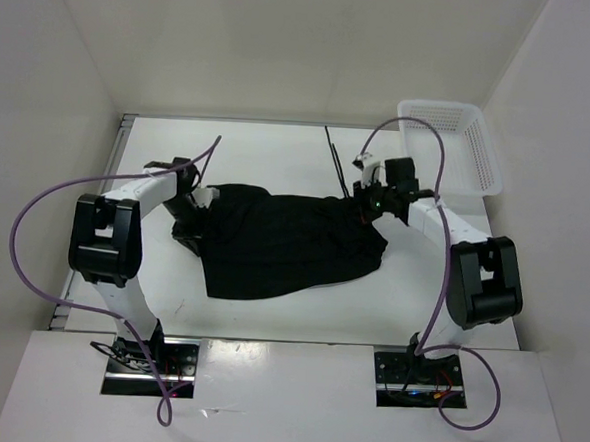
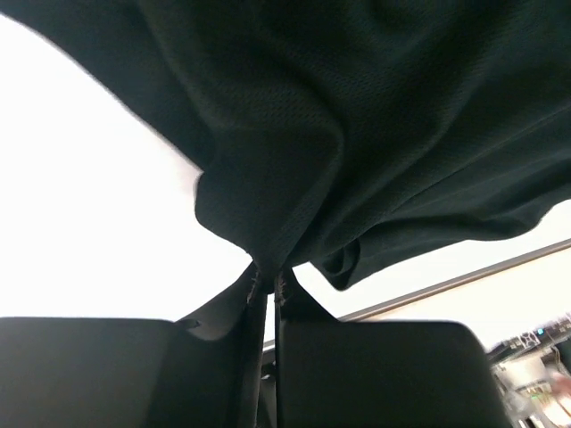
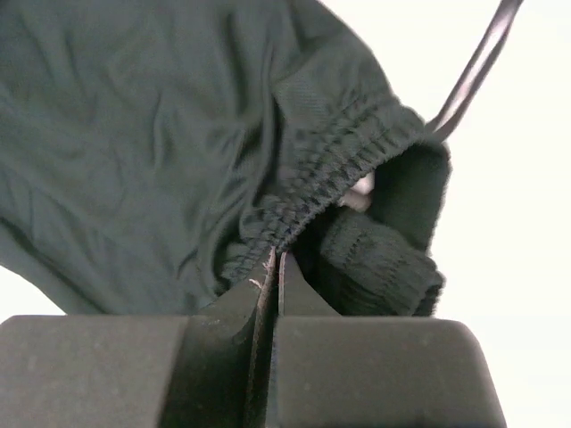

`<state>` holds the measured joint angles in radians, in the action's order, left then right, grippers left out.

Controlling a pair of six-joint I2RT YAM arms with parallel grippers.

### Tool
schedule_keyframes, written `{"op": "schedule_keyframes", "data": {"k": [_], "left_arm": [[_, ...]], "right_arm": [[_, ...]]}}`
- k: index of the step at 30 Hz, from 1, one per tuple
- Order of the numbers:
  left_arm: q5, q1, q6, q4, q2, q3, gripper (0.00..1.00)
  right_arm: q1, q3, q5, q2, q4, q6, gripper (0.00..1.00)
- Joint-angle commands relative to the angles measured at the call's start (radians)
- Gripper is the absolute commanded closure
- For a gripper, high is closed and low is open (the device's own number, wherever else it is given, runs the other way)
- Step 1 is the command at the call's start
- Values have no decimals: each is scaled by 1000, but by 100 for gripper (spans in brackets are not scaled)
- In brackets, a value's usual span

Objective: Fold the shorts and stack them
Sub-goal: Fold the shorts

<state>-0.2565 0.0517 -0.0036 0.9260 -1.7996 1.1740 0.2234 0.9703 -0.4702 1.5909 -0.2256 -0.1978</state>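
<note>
The black shorts (image 1: 279,242) lie spread across the middle of the white table. My left gripper (image 1: 188,199) is at their left end, shut on a pinch of the fabric; in the left wrist view the cloth (image 2: 357,134) hangs bunched from the gripper (image 2: 269,278). My right gripper (image 1: 368,207) is at the shorts' upper right corner. In the right wrist view it (image 3: 275,260) is shut on the gathered elastic waistband (image 3: 335,160), with a bit of white tag (image 3: 361,189) showing behind. The thin black drawstring (image 1: 335,163) trails toward the back of the table.
A white lattice basket (image 1: 455,146) stands at the back right corner, just behind the right arm. White walls close in the table on three sides. Purple cables loop over both arms.
</note>
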Motion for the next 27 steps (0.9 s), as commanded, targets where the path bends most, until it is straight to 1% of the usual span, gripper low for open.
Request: {"op": "schedule_keyframes", "data": {"k": [1,2,3,4,5,7,9,10,12,13,14,15,17,18,21,22,25,27], "left_arm": [[39,-12,4,60,62,110,92],[51,-21,4,79,62,174,92],[51,-32,4,112,72,208,92],[51,-32,4,129,83,238,92],[51,-32,4,146,83,266,92],[33,-32,4,204,104,328,92],[-44,-32,4,284,131,339,92],[-64,-20,4,307,158,314,92],[-64,46,4,333,195,245,90],[-44,69,4,333,228,204,90],[-29,95,4,321,242,122,90],[-20,138,4,321,252,86,90],[-42,178,4,321,252,40,90],[-59,222,4,321,252,17,89],[-93,308,4,293,226,4,89],[-93,370,4,277,204,4,89],[-93,457,4,258,174,4,89],[-93,458,4,258,174,-5,89]], "right_arm": [[-76,234,-30,27,0,-43,100],[-102,292,-42,43,-20,-54,100],[-142,348,-57,76,-84,-78,100],[-157,457,-89,90,-124,-95,100],[-171,505,-105,101,-161,-110,100],[-191,591,-140,119,-276,-169,100],[-191,591,-154,119,-380,-250,100],[-191,552,-154,92,-405,-274,100],[-191,484,-154,64,-435,-314,100],[-191,414,-154,37,-458,-362,100],[-191,377,-125,21,-459,-383,100],[-191,305,-113,9,-471,-406,100],[-179,243,-82,-25,-482,-477,100],[-179,217,-50,-25,-482,-492,100],[-168,136,-4,-48,-482,-522,100],[-168,136,8,-48,-482,-522,100],[-168,125,59,-71,-482,-546,100],[-168,125,68,-81,-482,-557,100]]}}
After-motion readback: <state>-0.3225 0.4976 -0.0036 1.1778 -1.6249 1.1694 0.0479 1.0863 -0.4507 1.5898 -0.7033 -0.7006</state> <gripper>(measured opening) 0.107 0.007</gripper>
